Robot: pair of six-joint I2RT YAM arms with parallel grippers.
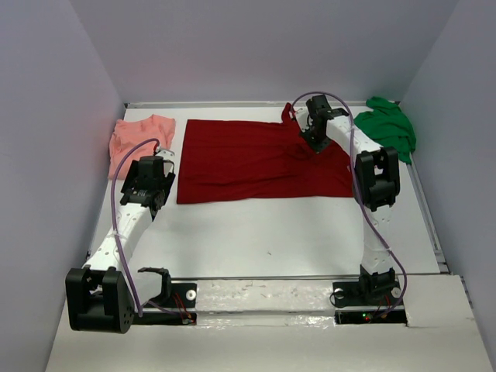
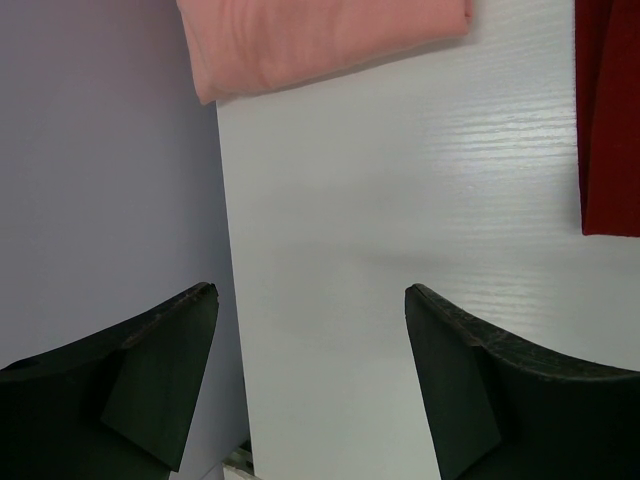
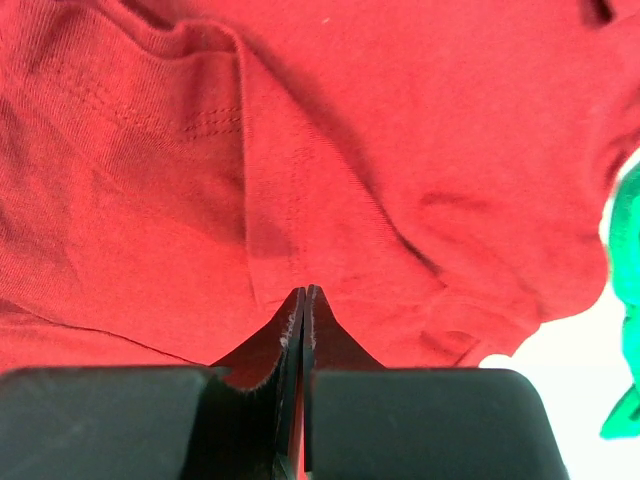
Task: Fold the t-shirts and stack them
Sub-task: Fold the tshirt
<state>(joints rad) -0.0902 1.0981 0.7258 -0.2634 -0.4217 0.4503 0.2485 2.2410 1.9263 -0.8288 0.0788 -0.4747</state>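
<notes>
Right end effector [image 3: 303, 293] clamped on dark red shirt [image 1: 256, 159]; left end effector [image 2: 310, 292] apart above table [image 2: 400, 200].

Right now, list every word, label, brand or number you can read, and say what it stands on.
No text can be read in any view.
The red shirt, pink shirt and green shirt are plain, with no print or tag showing.
The table bears no marking.

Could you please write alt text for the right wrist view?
The right gripper, fingers shut, pinches a fold of the dark red t-shirt that fills the view; a sliver of green t-shirt shows at the right edge.
</notes>
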